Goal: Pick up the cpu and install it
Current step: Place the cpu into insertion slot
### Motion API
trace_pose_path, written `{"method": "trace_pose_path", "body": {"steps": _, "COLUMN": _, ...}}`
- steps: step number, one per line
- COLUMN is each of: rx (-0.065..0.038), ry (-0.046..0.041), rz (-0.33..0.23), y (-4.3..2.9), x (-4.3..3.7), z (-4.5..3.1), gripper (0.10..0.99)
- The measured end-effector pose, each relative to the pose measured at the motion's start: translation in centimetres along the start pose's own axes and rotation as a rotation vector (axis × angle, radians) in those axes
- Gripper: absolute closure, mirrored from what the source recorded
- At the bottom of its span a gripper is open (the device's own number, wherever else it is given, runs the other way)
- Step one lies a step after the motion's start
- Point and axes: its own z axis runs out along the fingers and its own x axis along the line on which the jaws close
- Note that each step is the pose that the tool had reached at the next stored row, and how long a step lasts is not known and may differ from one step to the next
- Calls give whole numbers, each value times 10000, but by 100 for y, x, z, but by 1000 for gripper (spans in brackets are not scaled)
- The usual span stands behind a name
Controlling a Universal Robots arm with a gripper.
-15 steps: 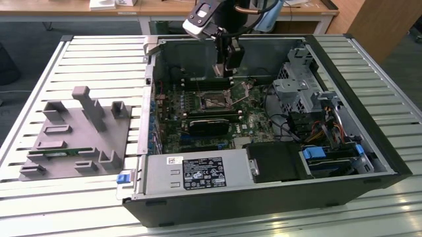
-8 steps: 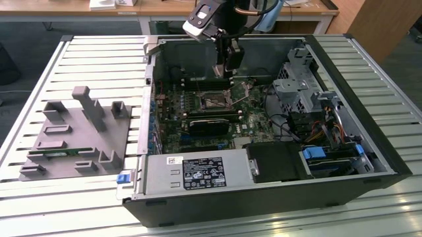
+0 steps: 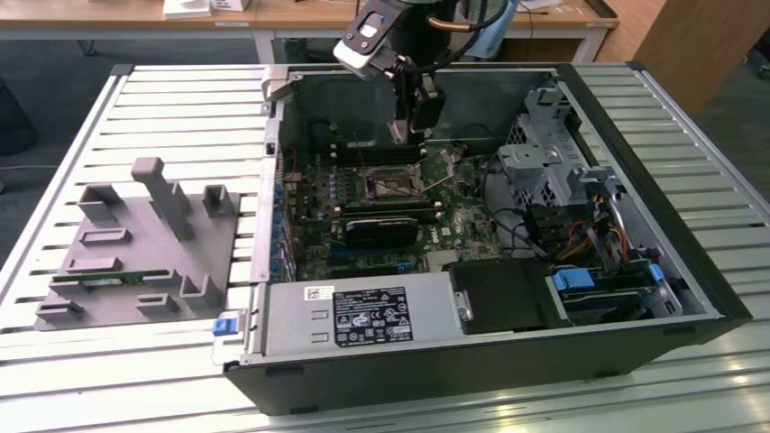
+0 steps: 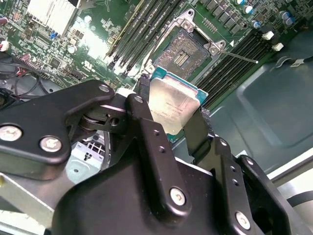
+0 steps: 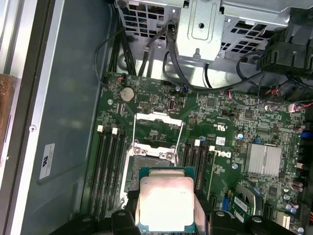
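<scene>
The cpu (image 4: 172,105) is a flat square chip with a shiny silver top and a green rim. My gripper (image 4: 171,120) is shut on it, one black finger (image 4: 198,131) on each of two opposite edges. In the first wrist view the cpu (image 5: 164,203) hangs level just beside and above the open socket (image 5: 149,159), whose metal frame (image 5: 157,128) is swung up. In the exterior view my gripper (image 3: 416,133) reaches down into the open computer case, a little behind the socket (image 3: 391,183) on the green motherboard (image 3: 361,239).
Memory slots (image 5: 108,166) flank the socket on both sides. A silver heatsink (image 5: 264,159), a drive cage (image 3: 547,158) with cables and the power supply (image 3: 361,316) crowd the case. Outside, on the exterior view's left, a grey tray (image 3: 132,262) holds a green memory stick (image 3: 114,280).
</scene>
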Motion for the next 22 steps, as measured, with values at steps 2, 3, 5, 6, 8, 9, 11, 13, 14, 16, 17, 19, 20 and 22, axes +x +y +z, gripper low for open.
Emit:
{"method": "trace_pose_path", "body": {"steps": 2, "rx": 0, "ry": 0, "rz": 0, "y": 0, "x": 0, "z": 9, "gripper": 557}}
{"method": "trace_pose_path", "body": {"steps": 3, "rx": 0, "ry": 0, "rz": 0, "y": -1, "x": 0, "z": 15, "gripper": 557}}
{"method": "trace_pose_path", "body": {"steps": 5, "rx": 0, "ry": -1, "rz": 0, "y": -1, "x": 0, "z": 25, "gripper": 557}}
{"method": "trace_pose_path", "body": {"steps": 6, "rx": 0, "ry": 0, "rz": 0, "y": -1, "x": 0, "z": 31, "gripper": 557}}
{"method": "trace_pose_path", "body": {"steps": 8, "rx": 0, "ry": -1, "rz": -1, "y": -3, "x": 0, "z": 63, "gripper": 557}}
{"method": "trace_pose_path", "body": {"steps": 9, "rx": 0, "ry": -1, "rz": 0, "y": -3, "x": 0, "z": 70, "gripper": 557}}
{"method": "trace_pose_path", "body": {"steps": 11, "rx": 0, "ry": -1, "rz": -1, "y": -4, "x": 0, "z": 86, "gripper": 557}}
{"method": "trace_pose_path", "body": {"steps": 13, "rx": 1, "ry": -1, "rz": -1, "y": -5, "x": 0, "z": 101, "gripper": 557}}
{"method": "trace_pose_path", "body": {"steps": 14, "rx": 0, "ry": 0, "rz": 0, "y": -5, "x": 0, "z": 109, "gripper": 557}}
{"method": "trace_pose_path", "body": {"steps": 16, "rx": 0, "ry": 0, "rz": 0, "y": -5, "x": 0, "z": 122, "gripper": 557}}
{"method": "trace_pose_path", "body": {"steps": 17, "rx": 0, "ry": 0, "rz": 0, "y": -6, "x": 0, "z": 128, "gripper": 557}}
{"method": "trace_pose_path", "body": {"steps": 19, "rx": 0, "ry": 0, "rz": 0, "y": -6, "x": 0, "z": 140, "gripper": 557}}
{"method": "trace_pose_path", "body": {"steps": 20, "rx": 0, "ry": -1, "rz": 0, "y": -7, "x": 0, "z": 145, "gripper": 557}}
{"method": "trace_pose_path", "body": {"steps": 22, "rx": 1, "ry": -1, "rz": -1, "y": -7, "x": 0, "z": 156, "gripper": 557}}
